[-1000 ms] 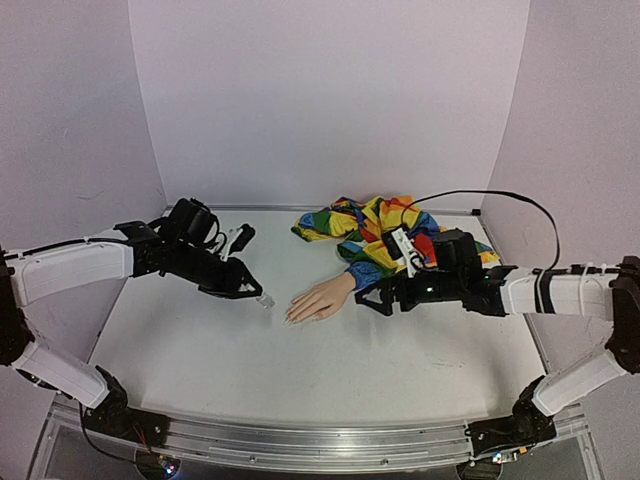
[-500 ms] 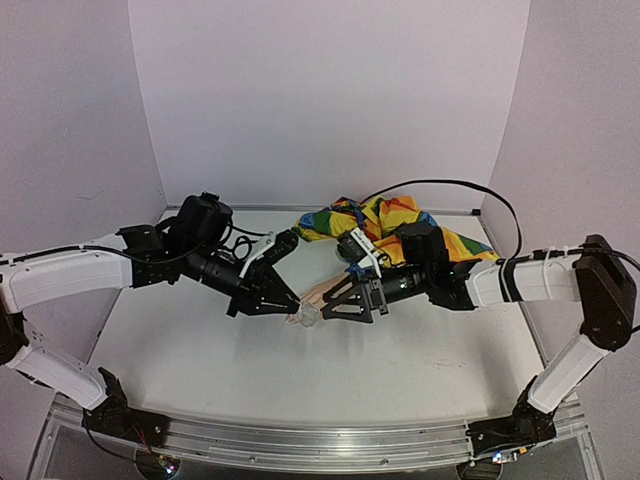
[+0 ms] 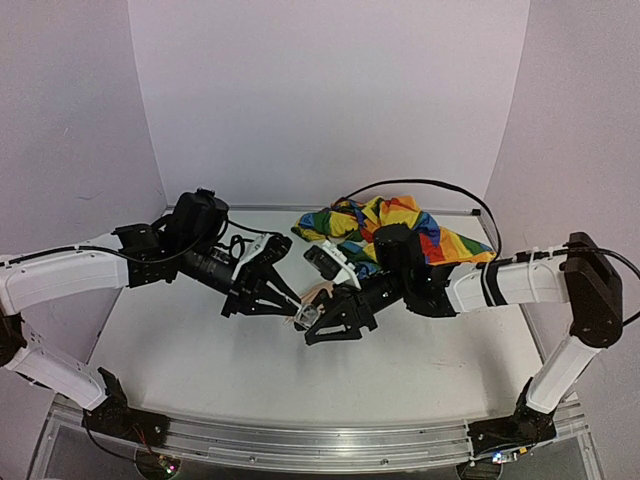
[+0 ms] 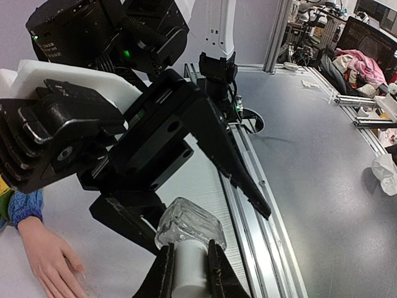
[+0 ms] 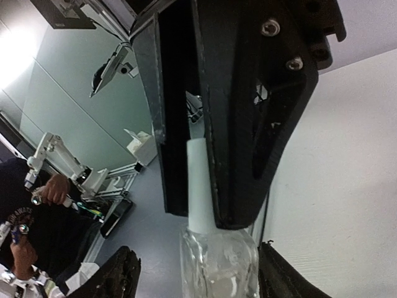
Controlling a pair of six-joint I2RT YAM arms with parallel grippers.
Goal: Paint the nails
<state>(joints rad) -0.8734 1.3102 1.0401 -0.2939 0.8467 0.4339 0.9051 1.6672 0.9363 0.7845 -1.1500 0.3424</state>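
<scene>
Opening step: L gripper [image 4: 189,270] pinches white cap [image 4: 186,279]; R gripper [image 5: 200,273] open around bottle [image 5: 217,261], next must close, unscrew.

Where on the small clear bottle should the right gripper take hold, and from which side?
Grip the squarish glass body, one finger on each flat side. Come from the base end, opposite the left gripper, whose fingers already clamp the white cap. The right gripper stands open astride the body, lined up that way.
</scene>
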